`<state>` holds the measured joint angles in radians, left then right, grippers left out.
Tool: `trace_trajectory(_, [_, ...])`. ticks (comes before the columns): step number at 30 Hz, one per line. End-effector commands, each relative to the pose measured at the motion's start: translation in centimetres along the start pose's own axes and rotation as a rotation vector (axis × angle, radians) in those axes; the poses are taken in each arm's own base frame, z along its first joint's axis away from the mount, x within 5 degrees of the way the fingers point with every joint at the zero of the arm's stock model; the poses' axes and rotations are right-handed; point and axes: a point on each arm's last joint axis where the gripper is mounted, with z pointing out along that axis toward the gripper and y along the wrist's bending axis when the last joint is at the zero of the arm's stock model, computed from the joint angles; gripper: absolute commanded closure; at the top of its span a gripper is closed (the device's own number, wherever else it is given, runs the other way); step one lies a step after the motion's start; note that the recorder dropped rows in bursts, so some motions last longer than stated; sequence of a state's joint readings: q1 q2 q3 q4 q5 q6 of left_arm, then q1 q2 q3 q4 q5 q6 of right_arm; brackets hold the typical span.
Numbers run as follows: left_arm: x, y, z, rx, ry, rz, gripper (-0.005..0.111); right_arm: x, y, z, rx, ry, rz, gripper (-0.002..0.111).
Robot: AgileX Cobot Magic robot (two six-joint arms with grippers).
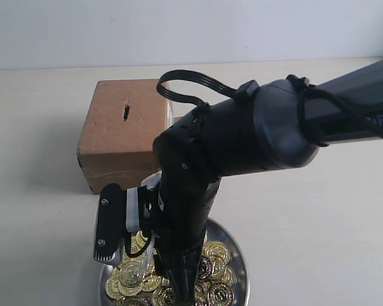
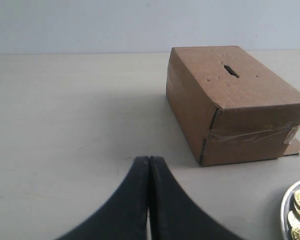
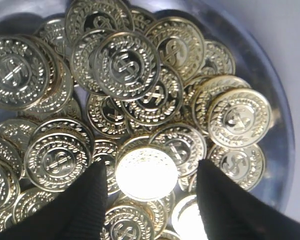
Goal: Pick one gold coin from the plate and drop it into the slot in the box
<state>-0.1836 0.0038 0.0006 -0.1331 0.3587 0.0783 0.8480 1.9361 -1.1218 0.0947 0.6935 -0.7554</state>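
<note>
The silver plate (image 1: 239,258) at the front holds a heap of gold coins (image 1: 218,252). My right gripper (image 3: 151,167) is open low over the heap, its black fingers (image 3: 97,185) either side of a glaring coin (image 3: 146,172); whether they touch coins is unclear. The plate rim (image 3: 277,125) curves along one side. The brown cardboard box (image 1: 118,137) stands behind the plate, its dark slot (image 1: 126,112) in the top face. In the left wrist view the box (image 2: 240,115) and slot (image 2: 230,70) show ahead of my left gripper (image 2: 149,161), shut on nothing. The plate's edge (image 2: 285,210) peeks in.
The right arm (image 1: 255,134) reaches across the middle and hides part of the box and plate. A loose flap (image 2: 296,148) sticks out at the box's base. Pale tabletop (image 1: 319,210) spreads all round.
</note>
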Motion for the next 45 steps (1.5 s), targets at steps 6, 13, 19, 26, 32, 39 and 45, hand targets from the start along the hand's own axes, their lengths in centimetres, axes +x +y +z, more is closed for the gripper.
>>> trace_trajectory(6, [-0.1,0.0,0.0,0.006,-0.01,-0.003,0.107,-0.1,0.0,-0.1,0.004,-0.007,0.011,0.057])
trace_trajectory(13, [-0.1,0.0,0.0,0.006,-0.01,-0.003,0.107,-0.3,-0.2,-0.1,0.019,-0.025,0.03,0.057])
trace_trajectory(19, [-0.1,0.0,0.0,0.006,-0.01,-0.003,0.107,-0.1,0.0,0.0,0.001,-0.005,0.03,0.057])
trace_trajectory(26, [-0.1,0.0,0.0,0.006,-0.01,-0.003,0.107,0.1,0.1,1.1,-0.022,0.024,0.033,0.057])
trace_trajectory(32, [-0.1,0.0,0.0,0.006,-0.01,-0.003,0.107,0.1,0.1,1.4,-0.025,0.029,0.031,0.057])
trace_trajectory(39, [-0.1,0.0,0.0,0.006,-0.01,-0.003,0.107,0.1,0.0,1.4,-0.021,0.024,0.031,0.062])
trace_trajectory(45, [-0.1,0.0,0.0,0.006,-0.01,-0.003,0.107,0.1,0.0,1.4,-0.021,0.024,0.031,0.069])
